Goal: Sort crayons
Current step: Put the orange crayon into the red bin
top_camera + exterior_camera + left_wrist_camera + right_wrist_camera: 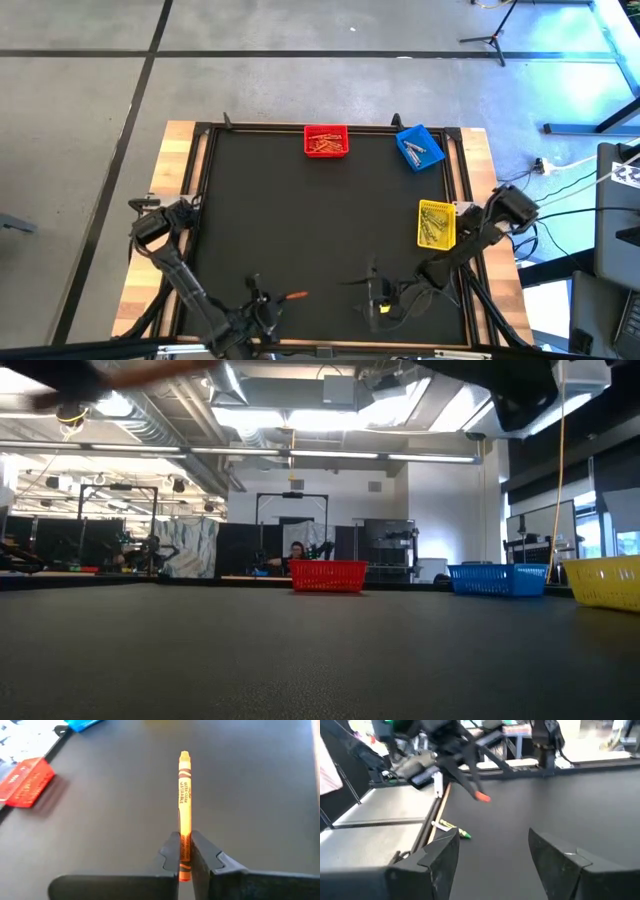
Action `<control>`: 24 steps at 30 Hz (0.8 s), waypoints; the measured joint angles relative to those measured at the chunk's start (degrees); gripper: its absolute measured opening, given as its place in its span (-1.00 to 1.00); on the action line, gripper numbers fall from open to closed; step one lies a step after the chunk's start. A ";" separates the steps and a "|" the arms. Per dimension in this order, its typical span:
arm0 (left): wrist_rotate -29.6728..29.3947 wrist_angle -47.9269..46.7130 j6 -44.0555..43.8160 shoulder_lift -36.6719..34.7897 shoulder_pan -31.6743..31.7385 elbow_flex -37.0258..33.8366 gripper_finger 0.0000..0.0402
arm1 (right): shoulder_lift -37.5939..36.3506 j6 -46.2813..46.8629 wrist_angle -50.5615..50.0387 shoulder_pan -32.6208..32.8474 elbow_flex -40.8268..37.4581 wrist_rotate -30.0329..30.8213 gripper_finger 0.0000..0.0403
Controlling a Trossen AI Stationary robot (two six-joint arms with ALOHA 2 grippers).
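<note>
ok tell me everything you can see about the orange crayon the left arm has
The orange crayon is a slim stick in an orange paper wrapper with dark bands and small printed lettering, its bare tip pale orange-yellow. The left hand is shut on its lower end, one dark finger on each side, so most of its length juts forward past the fingers. It is held above the black mat near the table's front edge, and nothing else touches it.

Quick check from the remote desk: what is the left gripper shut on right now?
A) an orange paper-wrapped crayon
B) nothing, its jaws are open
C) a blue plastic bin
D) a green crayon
A: in the left wrist view the left gripper pinches the lower end of the orange paper-wrapped crayon, which points forward above the black mat.
</note>
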 joint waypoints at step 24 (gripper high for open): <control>10.83 26.99 25.37 -5.26 8.25 -11.72 -1.00 | 7.12 -2.59 11.85 -2.91 0.11 -3.69 0.16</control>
